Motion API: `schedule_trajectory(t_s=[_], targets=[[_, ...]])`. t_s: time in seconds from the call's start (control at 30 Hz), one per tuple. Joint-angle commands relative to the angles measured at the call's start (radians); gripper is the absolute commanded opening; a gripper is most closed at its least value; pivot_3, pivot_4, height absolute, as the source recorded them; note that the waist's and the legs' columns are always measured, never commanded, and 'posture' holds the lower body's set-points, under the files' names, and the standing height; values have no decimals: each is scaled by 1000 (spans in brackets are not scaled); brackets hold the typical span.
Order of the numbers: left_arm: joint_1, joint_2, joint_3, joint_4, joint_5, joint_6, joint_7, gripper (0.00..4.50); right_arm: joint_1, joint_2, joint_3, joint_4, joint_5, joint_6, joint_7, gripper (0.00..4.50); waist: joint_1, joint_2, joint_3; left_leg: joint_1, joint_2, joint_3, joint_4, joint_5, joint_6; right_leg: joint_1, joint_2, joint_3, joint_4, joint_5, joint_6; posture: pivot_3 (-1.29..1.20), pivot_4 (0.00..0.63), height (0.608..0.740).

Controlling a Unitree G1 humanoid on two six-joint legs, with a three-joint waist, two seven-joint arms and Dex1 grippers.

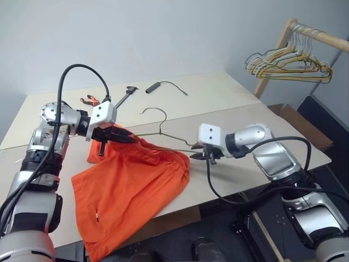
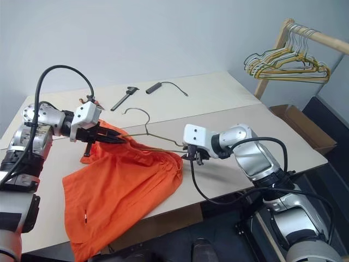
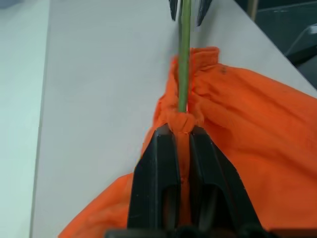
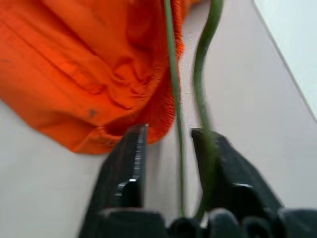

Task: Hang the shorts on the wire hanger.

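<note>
The bright orange shorts [image 1: 131, 185] lie on the table [image 1: 229, 93], one leg hanging over the front edge. The wire hanger [image 1: 162, 126] runs along the gathered waistband, its hook pointing toward the far side. My left gripper [image 1: 131, 138] is shut on a bunch of waistband at the hanger's left end; in the left wrist view its fingers [image 3: 163, 168] pinch orange fabric where the wire [image 3: 184, 59] comes out. My right gripper [image 1: 192, 156] is at the hanger's right corner, open, with the wire [image 4: 171, 74] passing between its fingers [image 4: 126, 163] beside the waistband's end.
A wooden rack at the far right carries a bunch of yellow and silver hangers [image 1: 289, 63]. A caliper [image 1: 124, 97], a black cabled tool [image 1: 154, 86] and orange-handled pliers [image 1: 90, 100] lie at the back of the table. A cardboard box [image 1: 297, 123] stands right of it.
</note>
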Motion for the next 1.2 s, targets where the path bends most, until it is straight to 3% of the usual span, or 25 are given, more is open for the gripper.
schedule_trajectory(t_s=[0.03,0.13,0.17,0.27,0.33,0.47,0.53,0.6,0.8,1.03,1.13,1.2], targets=[[-27,0,62,4,0,-23,64,0,-17,-26,-141,28,38,43,-61,3225,2,0,0,0,0,0,0,0,0,0,0,0,0,0,0,-109,0,740],[-28,1,77,4,-4,-19,74,0,-4,-20,-240,49,50,45,-154,4292,3,0,0,-1,0,0,1,0,0,0,-1,0,0,0,1,-111,0,740],[-30,3,80,6,-3,-18,74,0,13,-16,-289,52,72,32,-176,4464,3,0,0,-1,0,0,1,0,0,0,-1,0,0,0,1,-113,0,740],[-43,7,93,17,-3,-27,68,0,105,26,-443,12,178,11,-221,4464,4,0,0,-1,0,0,0,0,0,0,-1,-1,0,0,1,-126,0,740],[-63,7,99,39,1,-33,78,0,202,48,-472,-54,214,-23,-221,4464,2,-1,0,-1,0,-1,0,0,0,1,0,-2,-1,0,1,-130,0,740],[-94,5,107,74,11,-48,87,0,320,83,-439,-112,292,1,-169,4464,-2,-1,0,-1,0,-1,0,-1,1,1,0,0,-1,0,1,-134,0,740],[-106,3,111,88,16,-59,92,0,336,124,-395,-105,281,56,-219,4464,-13,-1,0,0,0,0,0,-1,2,1,0,2,0,1,2,-135,0,740],[-110,4,114,93,17,-62,90,0,343,181,-348,-96,284,122,-266,4464,-24,-1,0,1,0,0,0,-5,8,1,0,3,0,1,2,-131,0,740],[-96,11,121,84,16,-62,89,0,338,332,-273,-112,321,252,-358,4464,-26,-1,0,3,0,0,1,-4,6,2,0,3,4,2,2,-119,0,740],[-72,14,130,63,11,-57,94,0,339,438,-225,-74,329,248,-427,4464,-22,-1,0,2,0,0,1,-1,1,2,-1,3,2,2,2,-106,0,740],[-66,12,133,55,9,-53,96,0,324,466,-237,-35,331,240,-449,3900,-22,-1,0,2,0,0,1,-1,1,1,0,3,2,2,2,-104,0,740],[-61,12,134,54,8,-54,99,0,317,479,-249,-16,345,234,-446,3238,-21,-1,0,1,0,0,1,-1,1,1,0,2,1,2,2,-104,0,740]])
